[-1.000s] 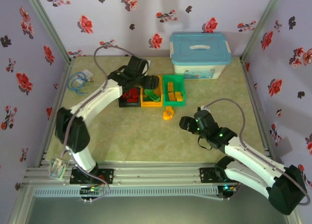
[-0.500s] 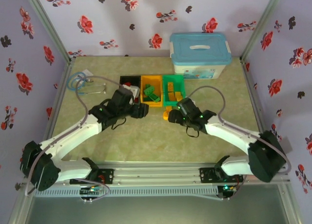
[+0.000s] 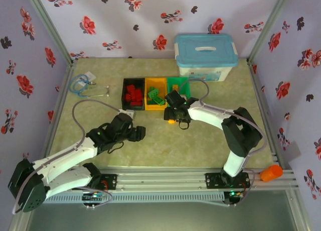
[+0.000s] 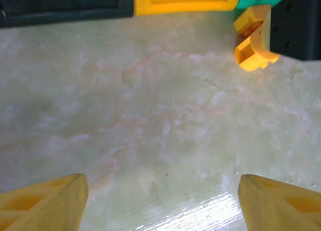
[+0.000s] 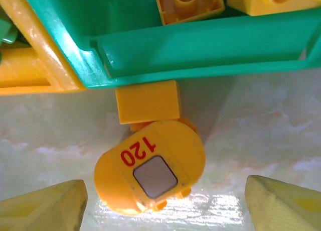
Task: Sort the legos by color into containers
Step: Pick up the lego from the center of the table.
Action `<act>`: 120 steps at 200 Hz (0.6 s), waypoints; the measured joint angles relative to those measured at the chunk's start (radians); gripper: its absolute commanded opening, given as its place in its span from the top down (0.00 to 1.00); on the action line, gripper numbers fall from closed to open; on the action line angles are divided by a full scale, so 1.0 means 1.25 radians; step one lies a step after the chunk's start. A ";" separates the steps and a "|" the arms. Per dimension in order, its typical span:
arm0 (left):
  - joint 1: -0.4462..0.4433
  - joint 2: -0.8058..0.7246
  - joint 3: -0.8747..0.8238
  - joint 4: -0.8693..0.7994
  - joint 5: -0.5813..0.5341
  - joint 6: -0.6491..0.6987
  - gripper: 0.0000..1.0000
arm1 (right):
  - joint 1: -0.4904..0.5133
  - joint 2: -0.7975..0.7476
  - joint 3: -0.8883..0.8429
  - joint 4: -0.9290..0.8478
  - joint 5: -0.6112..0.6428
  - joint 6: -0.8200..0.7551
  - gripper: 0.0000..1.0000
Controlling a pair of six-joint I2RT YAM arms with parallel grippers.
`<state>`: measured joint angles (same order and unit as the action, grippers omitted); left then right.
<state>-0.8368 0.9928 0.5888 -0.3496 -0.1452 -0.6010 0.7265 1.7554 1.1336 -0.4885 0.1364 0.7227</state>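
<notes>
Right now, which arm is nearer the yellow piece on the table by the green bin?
Right. The right arm hangs over the yellow piece, jaws open; the left arm sits back and left of it, jaws open.

Showed smooth, glossy plastic on the green bin [image 5: 200, 45] and yellow lego [image 5: 148, 101]; showed a smooth, marbled sheen on the surface [image 4: 160, 115].

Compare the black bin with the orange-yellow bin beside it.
Colour: the black bin is dark, the orange-yellow bin bright. Contents: the black bin holds red bricks, the orange-yellow bin green bricks. Place: the black bin ends the row on the left, the orange-yellow bin sits in the middle. Both are open-topped rectangles of matching size.
</notes>
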 measured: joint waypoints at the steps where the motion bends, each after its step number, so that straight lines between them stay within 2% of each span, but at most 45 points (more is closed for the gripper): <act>1: -0.001 0.000 -0.001 0.000 -0.001 0.000 0.22 | 0.000 0.002 0.001 0.000 0.000 -0.001 0.19; 45: -0.018 -0.028 -0.053 0.002 -0.011 -0.032 0.22 | 0.000 0.084 0.047 -0.013 0.002 -0.015 0.26; 120: -0.023 -0.074 -0.083 0.007 -0.026 -0.050 0.23 | 0.007 0.105 0.047 -0.012 0.009 -0.023 0.57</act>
<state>-0.8654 0.9009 0.4854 -0.3405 -0.1780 -0.6640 0.7357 1.8870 1.1919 -0.5030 0.1474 0.6941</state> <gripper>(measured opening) 0.770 0.546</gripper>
